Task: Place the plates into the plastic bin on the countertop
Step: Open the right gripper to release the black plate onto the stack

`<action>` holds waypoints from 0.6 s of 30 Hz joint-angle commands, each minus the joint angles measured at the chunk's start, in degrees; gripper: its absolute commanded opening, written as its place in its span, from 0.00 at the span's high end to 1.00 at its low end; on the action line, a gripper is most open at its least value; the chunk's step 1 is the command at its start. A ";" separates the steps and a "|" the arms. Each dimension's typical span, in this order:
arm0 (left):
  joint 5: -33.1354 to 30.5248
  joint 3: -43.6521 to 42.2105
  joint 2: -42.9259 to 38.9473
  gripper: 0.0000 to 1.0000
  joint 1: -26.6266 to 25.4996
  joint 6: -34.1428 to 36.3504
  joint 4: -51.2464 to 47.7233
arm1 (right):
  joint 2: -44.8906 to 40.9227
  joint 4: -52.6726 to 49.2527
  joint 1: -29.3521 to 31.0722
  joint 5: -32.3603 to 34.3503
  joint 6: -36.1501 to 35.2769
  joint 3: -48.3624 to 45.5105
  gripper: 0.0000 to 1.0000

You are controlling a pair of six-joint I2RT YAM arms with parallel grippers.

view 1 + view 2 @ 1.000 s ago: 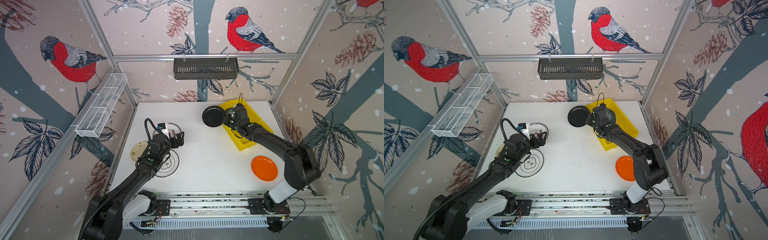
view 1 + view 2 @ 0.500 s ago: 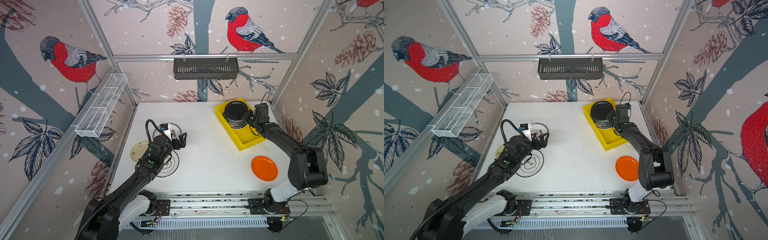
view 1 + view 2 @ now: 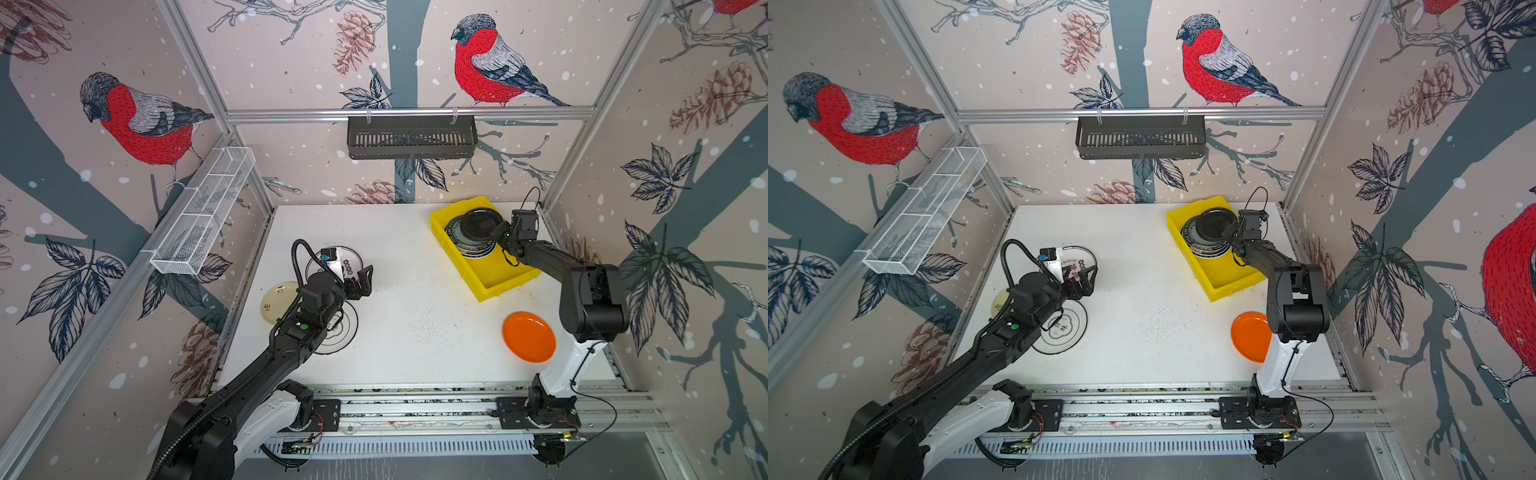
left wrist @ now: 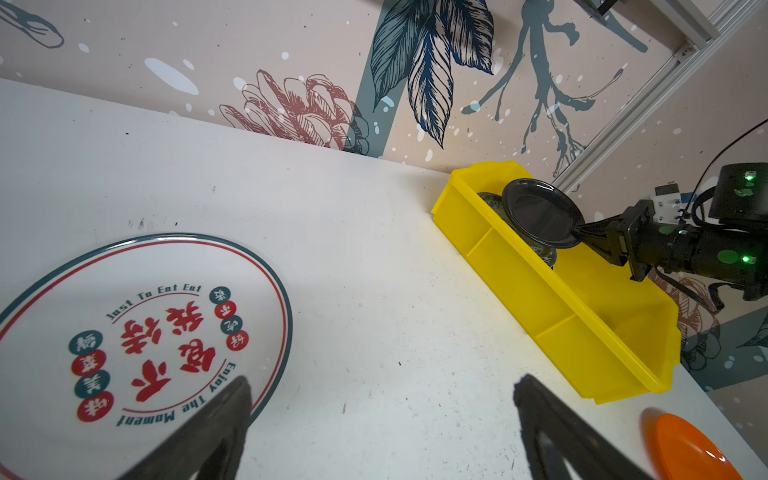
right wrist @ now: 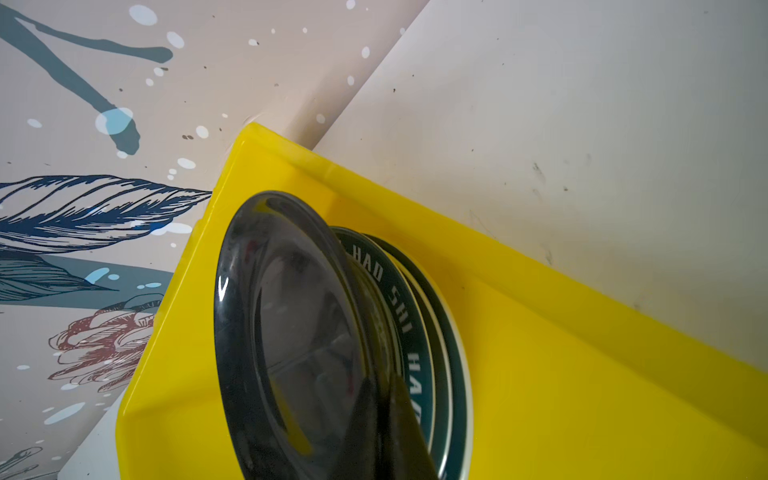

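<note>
The right gripper (image 3: 500, 233) clamps the rim of the black plate (image 3: 478, 224), tilted over the stacked plates (image 3: 459, 247) in the yellow bin (image 3: 498, 286), far right. The left gripper (image 3: 360, 281) hangs with fingers apart at left.

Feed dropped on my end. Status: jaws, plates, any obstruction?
Right gripper jaws shut on black plate, tilted over stack in yellow bin. Left gripper jaws open, empty. Orange plate, cream plate, lettered plate, ringed plate on countertop. No obstruction seen.
</note>
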 commanded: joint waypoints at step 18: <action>-1.87 2.18 3.20 0.02 -0.14 1.19 0.53 | 11.68 -10.07 4.38 5.26 -6.01 15.59 0.88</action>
